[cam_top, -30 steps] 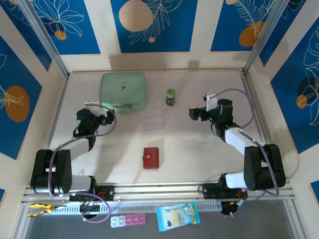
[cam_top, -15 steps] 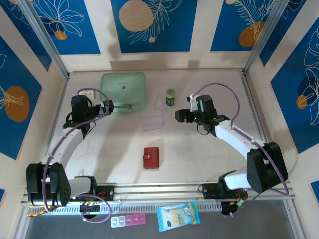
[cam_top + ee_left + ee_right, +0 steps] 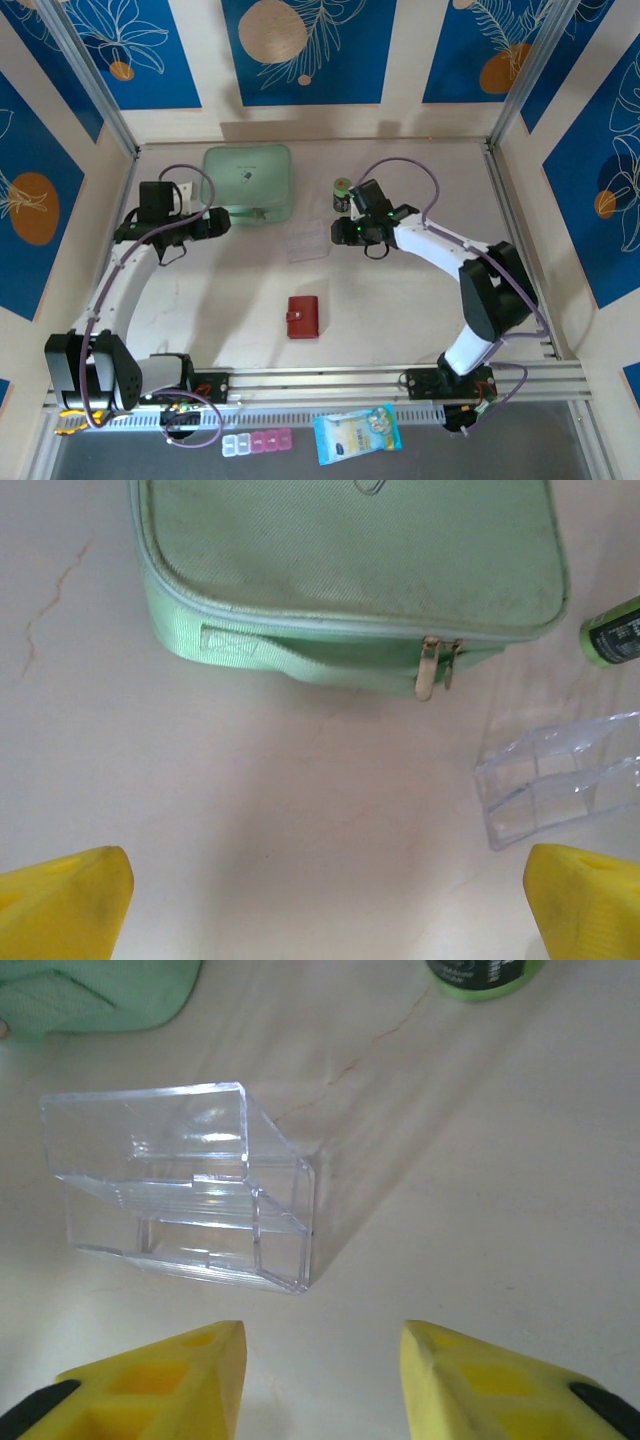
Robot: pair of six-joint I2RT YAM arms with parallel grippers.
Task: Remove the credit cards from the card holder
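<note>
A pale counter [image 3: 400,300] lies inside a booth walled with light wood and blue panels bearing leaf and circle patterns. The card holder [image 3: 303,316], small and dark red, lies flat and shut near the middle of the counter toward its near edge, between the two arm bases and well apart from both hands. At the far side sits a mint-green zip case [image 3: 247,182], with a small green bottle [image 3: 342,192] to its right and a clear plastic tray [image 3: 308,243] just in front of the case's right corner. The left hand [image 3: 215,222] hangs at the case's left front corner. Seen from its wrist, the left hand [image 3: 325,905] is spread wide with nothing between its yellow fingers [image 3: 60,905]. Bare counter shows in the gap, the case [image 3: 350,560] and its two zip pulls [image 3: 432,667] lie ahead, and the tray [image 3: 560,780] is off to the right. The right hand [image 3: 340,232] reaches in from the other side, just right of the tray and below the bottle. In its wrist view the right hand [image 3: 325,1370] has its fingers [image 3: 160,1380] partly apart and holds nothing. The tray [image 3: 190,1185] stands just ahead of them, not touching, with the bottle [image 3: 485,972] beyond. A pill organiser [image 3: 257,443] and a blue-and-yellow packet [image 3: 357,433] lie in front of the rail.
</note>
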